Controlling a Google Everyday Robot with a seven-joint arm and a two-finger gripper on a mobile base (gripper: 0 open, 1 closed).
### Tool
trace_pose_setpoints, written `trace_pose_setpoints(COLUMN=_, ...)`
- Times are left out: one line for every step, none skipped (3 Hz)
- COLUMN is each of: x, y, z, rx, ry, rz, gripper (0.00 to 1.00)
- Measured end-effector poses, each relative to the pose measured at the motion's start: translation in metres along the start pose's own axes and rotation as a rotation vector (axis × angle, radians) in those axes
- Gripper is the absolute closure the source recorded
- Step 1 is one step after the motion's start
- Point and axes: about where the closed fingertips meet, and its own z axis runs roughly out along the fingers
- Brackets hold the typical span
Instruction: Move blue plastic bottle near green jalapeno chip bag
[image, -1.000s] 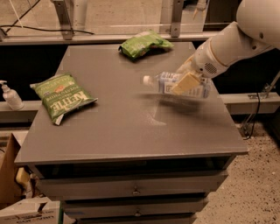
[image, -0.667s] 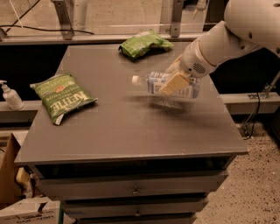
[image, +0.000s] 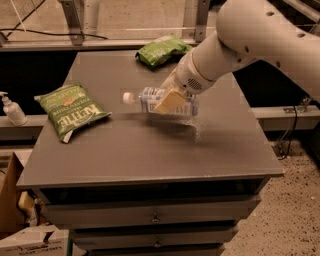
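Two drawers (image: 125, 216), each with a small knob, front the grey cabinet (image: 150, 155) nearest the camera, with a cardboard box (image: 7, 200) on the floor at its left corner. On the top, well to the left, lies the flat green chip bag (image: 72, 111), with white "KETTLE" lettering readable across it at a slant. At mid-table the gripper (image: 169, 102) is closed across the body of the bottle (image: 150, 97), one tan finger (image: 171, 101) pressed over the pale blue-and-white label, whose print is too small to read. The bottle lies sideways, its white cap pointing toward the chip bag, with a stretch of bare tabletop between the two. The white arm (image: 250, 40) reaches in from the upper right and hides part of the bottle's middle. A white pump bottle (image: 12, 109) stands on a ledge beyond the cabinet's left edge. At the far edge sits a second, bunched green bag (image: 162, 50), its writing unreadable. A cable (image: 292, 130) hangs at right. In all: two green bags, two bottles, one arm
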Motion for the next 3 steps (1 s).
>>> trace_pose_setpoints(x=-0.024, y=0.009, z=0.026, rx=-0.017, ry=-0.014, rz=-0.039, gripper=1.0)
trace_pose_setpoints(x=-0.043, y=0.017, z=0.049, rx=-0.036, ry=-0.028, rz=-0.065, gripper=1.0)
trace_pose_setpoints(x=-0.055, y=0.027, z=0.068, rx=-0.059, ry=-0.048, rz=-0.082, gripper=1.0)
